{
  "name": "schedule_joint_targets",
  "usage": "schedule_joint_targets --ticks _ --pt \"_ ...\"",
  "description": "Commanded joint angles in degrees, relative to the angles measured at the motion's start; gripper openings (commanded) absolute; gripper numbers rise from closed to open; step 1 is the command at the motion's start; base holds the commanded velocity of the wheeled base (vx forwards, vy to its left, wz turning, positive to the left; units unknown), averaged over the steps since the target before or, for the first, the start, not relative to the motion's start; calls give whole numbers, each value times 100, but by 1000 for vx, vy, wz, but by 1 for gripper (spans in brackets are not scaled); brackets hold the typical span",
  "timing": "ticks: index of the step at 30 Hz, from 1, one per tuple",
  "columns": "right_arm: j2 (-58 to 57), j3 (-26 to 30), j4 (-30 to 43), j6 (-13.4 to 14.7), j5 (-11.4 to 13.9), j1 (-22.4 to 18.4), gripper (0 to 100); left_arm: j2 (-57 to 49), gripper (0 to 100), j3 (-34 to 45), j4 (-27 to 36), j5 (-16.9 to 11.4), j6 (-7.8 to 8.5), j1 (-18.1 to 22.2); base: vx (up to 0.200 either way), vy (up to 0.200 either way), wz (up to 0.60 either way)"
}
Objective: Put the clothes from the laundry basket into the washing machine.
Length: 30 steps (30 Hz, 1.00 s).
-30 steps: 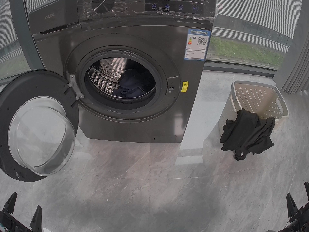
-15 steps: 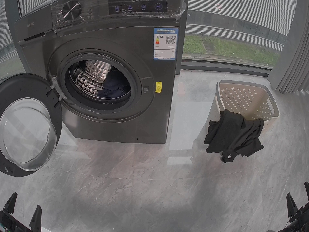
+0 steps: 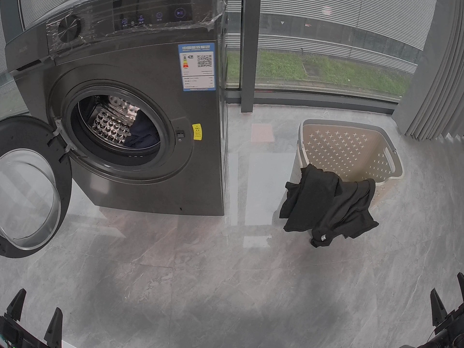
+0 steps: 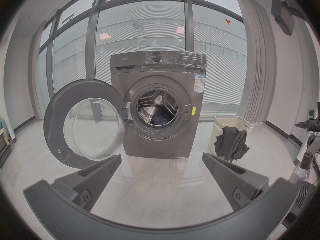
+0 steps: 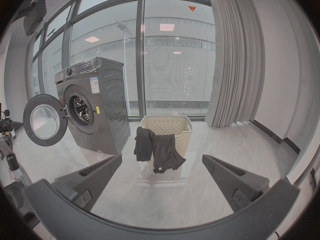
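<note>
While both grippers hang low and well short of the work, the left gripper (image 3: 36, 310) and right gripper (image 3: 447, 291) each with fingers spread and nothing held, the step in hand looks like the approach to the laundry basket (image 3: 350, 124). A black garment (image 3: 328, 206) drapes over its near rim. The washing machine (image 3: 145, 180) stands to the left, its door (image 3: 19, 131) swung open and a dark cloth (image 3: 142, 131) in the drum. Next, probably, the right arm must reach the rim and pinch the bunched fabric there.
</note>
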Motion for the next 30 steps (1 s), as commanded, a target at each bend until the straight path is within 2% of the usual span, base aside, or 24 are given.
schedule_joint_targets --ticks 1,14,30 --pt "-77 92 0 -1 0 -2 100 -70 100 92 0 -4 -2 2 0 -200 0" --pt "-77 84 0 -1 0 -2 100 -70 100 92 0 5 -2 2 0 -200 0" --pt "-77 84 0 -10 0 -11 100 -70 100 92 0 -4 -2 2 0 -13 0"
